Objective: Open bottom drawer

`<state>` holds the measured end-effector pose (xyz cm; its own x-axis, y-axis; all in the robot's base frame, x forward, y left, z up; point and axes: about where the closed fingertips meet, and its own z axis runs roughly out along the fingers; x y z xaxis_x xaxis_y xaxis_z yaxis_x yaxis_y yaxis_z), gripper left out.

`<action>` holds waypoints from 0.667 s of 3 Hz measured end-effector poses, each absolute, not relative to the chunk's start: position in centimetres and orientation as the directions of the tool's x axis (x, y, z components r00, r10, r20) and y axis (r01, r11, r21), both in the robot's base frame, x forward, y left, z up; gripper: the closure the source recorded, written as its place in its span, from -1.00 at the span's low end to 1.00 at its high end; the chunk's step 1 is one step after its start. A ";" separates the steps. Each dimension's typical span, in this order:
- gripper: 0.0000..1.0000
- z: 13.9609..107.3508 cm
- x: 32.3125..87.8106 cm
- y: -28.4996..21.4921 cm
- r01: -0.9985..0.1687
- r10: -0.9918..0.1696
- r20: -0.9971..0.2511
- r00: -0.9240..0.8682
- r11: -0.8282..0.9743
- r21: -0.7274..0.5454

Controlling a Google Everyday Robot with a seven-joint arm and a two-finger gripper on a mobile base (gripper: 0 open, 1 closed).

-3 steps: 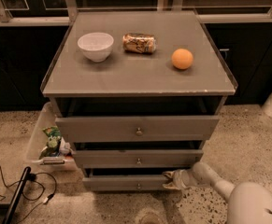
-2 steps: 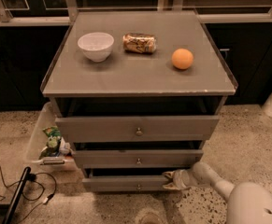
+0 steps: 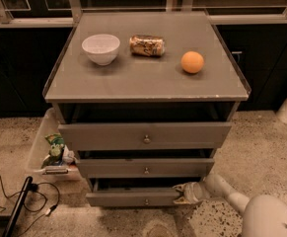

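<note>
The grey cabinet has three drawers. The bottom drawer (image 3: 130, 198) is the lowest, with a slim grey front and a small brass knob (image 3: 146, 201); it stands pulled out slightly, with a dark gap above its front. My gripper (image 3: 182, 193) is at the right end of the bottom drawer's front, touching its top edge, and my white arm (image 3: 227, 194) reaches in from the lower right. The middle drawer (image 3: 145, 168) and the taller top drawer (image 3: 144, 135) also stand a little way out.
On the cabinet top (image 3: 143, 83) are a white bowl (image 3: 101, 48), a lying can (image 3: 147, 45) and an orange (image 3: 192, 62). A clear bin (image 3: 42, 152) with packets stands at the cabinet's left. Black cables (image 3: 15, 201) lie on the floor at lower left.
</note>
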<state>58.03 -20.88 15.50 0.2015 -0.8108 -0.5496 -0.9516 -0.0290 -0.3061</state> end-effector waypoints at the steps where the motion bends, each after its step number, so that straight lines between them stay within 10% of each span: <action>1: 0.68 15.5 55.0 -21.6 -0.957 -0.803 -0.564 0.193 -0.026 -0.291; 2: 1.00 15.7 54.9 -21.4 -0.956 -0.803 -0.563 0.193 -0.026 -0.292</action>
